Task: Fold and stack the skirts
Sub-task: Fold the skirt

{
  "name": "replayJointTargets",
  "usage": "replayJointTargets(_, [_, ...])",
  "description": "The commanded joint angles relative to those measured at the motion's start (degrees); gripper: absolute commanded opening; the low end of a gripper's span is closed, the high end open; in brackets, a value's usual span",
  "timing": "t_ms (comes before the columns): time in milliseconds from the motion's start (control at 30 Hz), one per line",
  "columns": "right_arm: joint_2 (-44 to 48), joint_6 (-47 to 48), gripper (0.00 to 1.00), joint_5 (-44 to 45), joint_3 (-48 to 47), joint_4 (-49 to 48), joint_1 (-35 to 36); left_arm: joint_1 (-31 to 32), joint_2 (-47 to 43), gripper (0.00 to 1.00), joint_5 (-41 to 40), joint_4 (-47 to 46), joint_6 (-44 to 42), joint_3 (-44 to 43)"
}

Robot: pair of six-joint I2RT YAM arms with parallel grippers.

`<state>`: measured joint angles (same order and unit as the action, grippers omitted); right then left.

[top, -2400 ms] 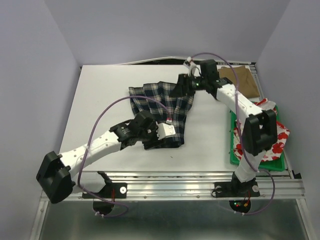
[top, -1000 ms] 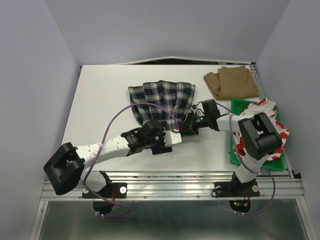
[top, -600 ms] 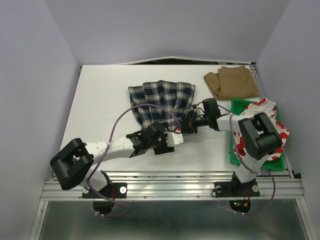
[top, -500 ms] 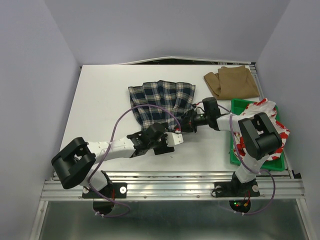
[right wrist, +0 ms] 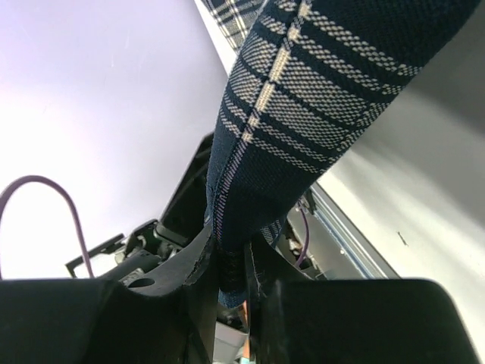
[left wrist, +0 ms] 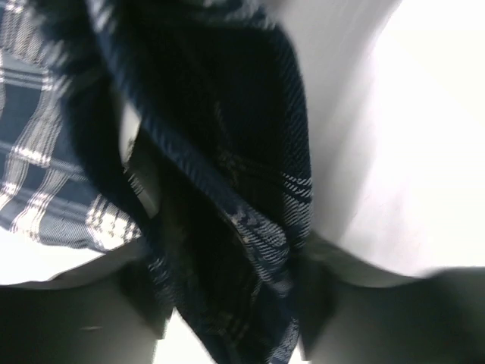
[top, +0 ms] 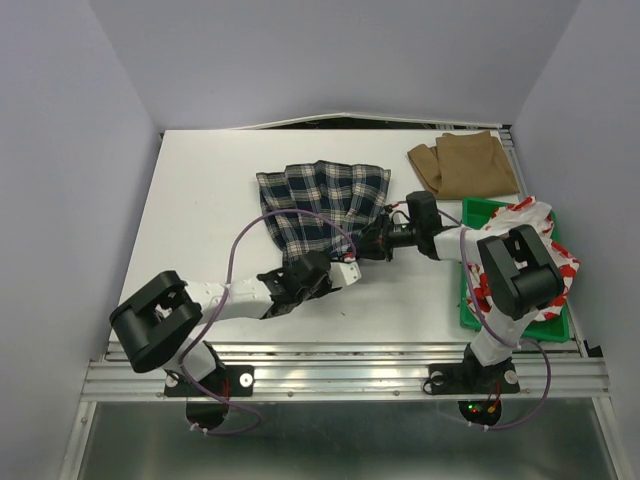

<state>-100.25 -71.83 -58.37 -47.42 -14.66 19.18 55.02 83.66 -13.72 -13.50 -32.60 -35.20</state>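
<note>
Seen from above, with the arm bases at 6 o'clock, the plaid skirt [top: 325,200] is laid on the white table [top: 200,220]. It lies about the centre and reaches toward 12 o'clock. Its widest edge is turned to 12 o'clock, and the cloth narrows toward 6 o'clock.

The skirt's 4 o'clock corner is met by the right gripper [top: 372,240], whose arm is stretched in from the 3 o'clock side. In the right wrist view a fold of navy-and-white plaid is pinched between its fingers [right wrist: 197,280], which are closed tight on the cloth. The cloth is drawn up and away from them in a taut band.

The left gripper [left wrist: 231,311] is placed at the skirt's 6 o'clock hem, and its arm is laid low across the table from the 7 o'clock corner. In the left wrist view a dark, bunched fold of the plaid is seen between its two fingers [left wrist: 144,303], which are set apart on either side of it. The view is blurred, so it cannot be told whether the cloth is actually clamped.

The tan skirt [top: 465,165] is folded near the 1 o'clock corner, well apart from the plaid one. The floral skirt [top: 550,262] is heaped over the green tray [top: 467,300], which is set along the table's 4 o'clock edge.
</note>
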Motion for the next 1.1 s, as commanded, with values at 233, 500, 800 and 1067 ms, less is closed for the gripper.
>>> replayJointTargets(233, [1.28,30.58,0.69,3.7,-17.5,24.38,-1.77,0.61,-5.52,0.07,2.9,13.84,1.57,-6.19])
replayJointTargets(500, [-8.01,51.35,0.8,6.51,-46.6,44.45,-6.44,2.37,-3.41,0.0,9.4,28.07,5.08,-10.4])
replayJointTargets(800, [-25.52,46.8,0.71,-2.36,-59.72,33.83,1.9,2.81,-1.31,0.0,21.6,46.53,9.04,-25.08])
replayJointTargets(1067, [-29.92,50.12,0.62,-6.05,-49.19,24.77,10.7,2.81,-0.51,0.0,24.61,56.9,6.41,-34.22])
